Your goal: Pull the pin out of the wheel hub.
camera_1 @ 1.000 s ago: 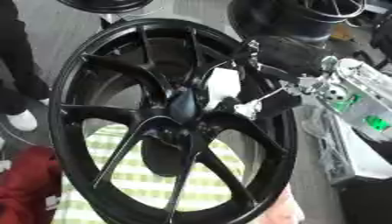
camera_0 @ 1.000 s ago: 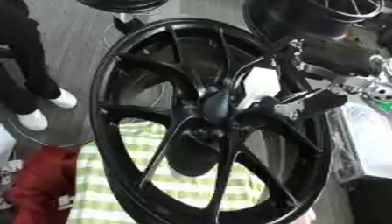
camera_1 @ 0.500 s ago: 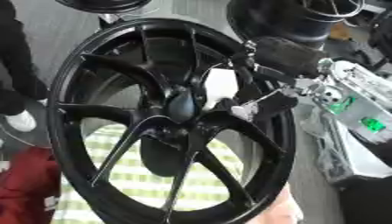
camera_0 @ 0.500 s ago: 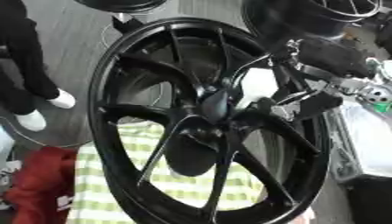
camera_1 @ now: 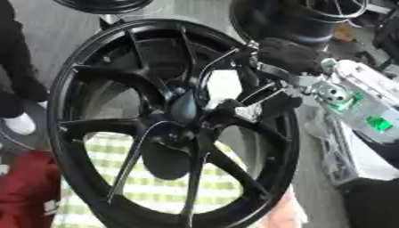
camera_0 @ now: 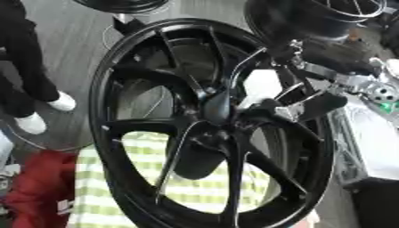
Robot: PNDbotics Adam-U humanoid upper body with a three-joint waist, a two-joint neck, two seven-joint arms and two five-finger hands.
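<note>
The black wheel (camera_0: 210,124) lies face up before you, its hub (camera_0: 217,107) at centre. Your right hand (camera_0: 300,104) reaches in from the right, fingers (camera_1: 261,93) curled just beside the hub; the pin itself cannot be made out. Little has changed since a second ago.

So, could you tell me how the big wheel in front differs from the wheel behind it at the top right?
The big wheel shows almost whole and fills the view; the wheel behind is cut off by the top edge. The big wheel has broad black spokes; the wheel behind shows thin pale ones. The right hand reaches to the big wheel's hub; nothing touches the wheel behind. Both have black rims.
</note>
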